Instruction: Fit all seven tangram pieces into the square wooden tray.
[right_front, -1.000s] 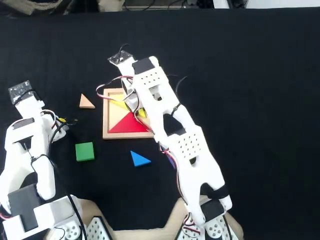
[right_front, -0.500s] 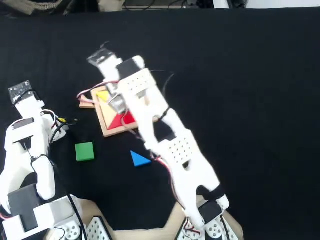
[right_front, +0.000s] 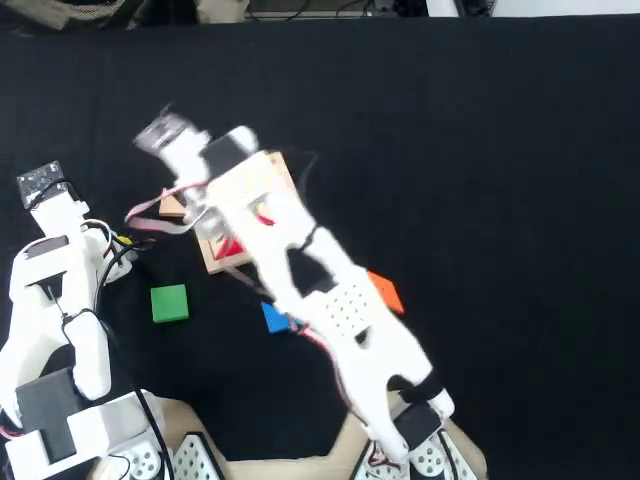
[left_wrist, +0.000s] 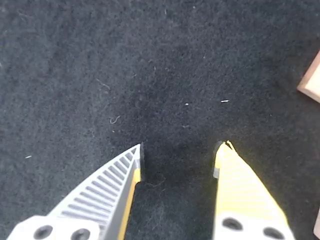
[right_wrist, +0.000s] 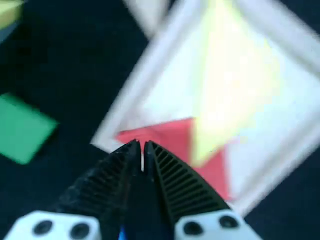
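Black cloth covers the desk; the tray (right_front: 218, 264) lies toward ten o'clock, green square (right_front: 169, 303) at its seven. Pieces look thin, stiff, light: pinch opposite edges. Left hand (left_wrist: 181, 147) spread, right hand (right_wrist: 143, 145) pressed together.

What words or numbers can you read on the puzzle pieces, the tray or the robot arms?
None: the wooden tray, green square, blue triangle, orange piece, left arm and right arm show no readable words, numbers or signs.
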